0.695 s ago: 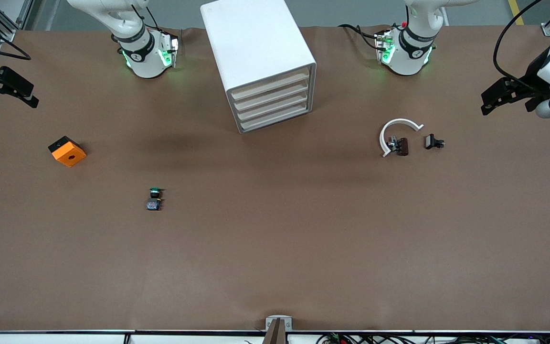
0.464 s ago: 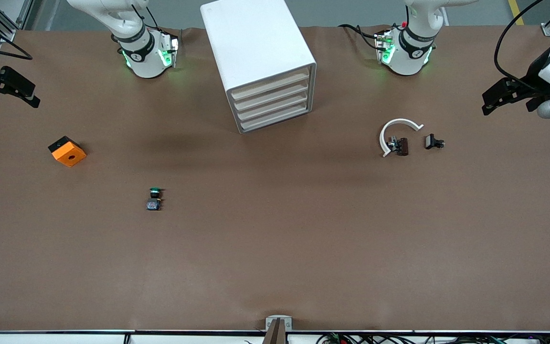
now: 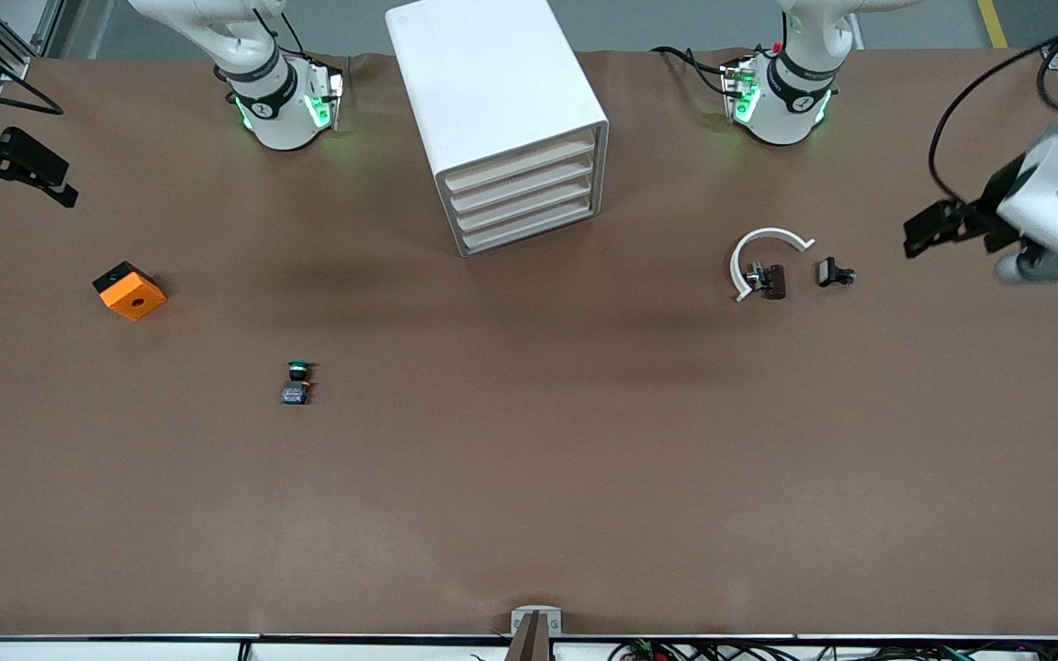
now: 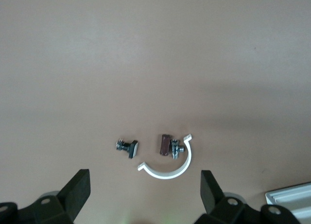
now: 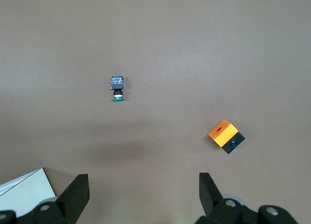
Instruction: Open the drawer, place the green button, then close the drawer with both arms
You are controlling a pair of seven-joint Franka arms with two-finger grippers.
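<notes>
The white cabinet [image 3: 492,101] stands at the back middle of the table. All four of its drawers are shut, including the lowest drawer [image 3: 529,231]. The button [image 3: 296,383], with a green cap and a dark body, lies on the bare table nearer to the front camera than the cabinet. It also shows in the right wrist view [image 5: 117,88]. My left gripper [image 3: 913,237] is open and empty over the table at the left arm's end; it also shows in the left wrist view [image 4: 146,185]. My right gripper [image 3: 65,184] is open and empty over the right arm's end of the table; it also shows in the right wrist view [image 5: 144,185].
An orange cube with a hole [image 3: 129,290] lies toward the right arm's end and shows in the right wrist view [image 5: 225,135]. A white C-shaped ring [image 3: 737,262] and two small black clip pieces [image 3: 772,280] [image 3: 832,273] lie toward the left arm's end.
The left arm has swung in over the table toward the clip pieces, and its gripper is lower in the front view. The right arm has hardly moved.
</notes>
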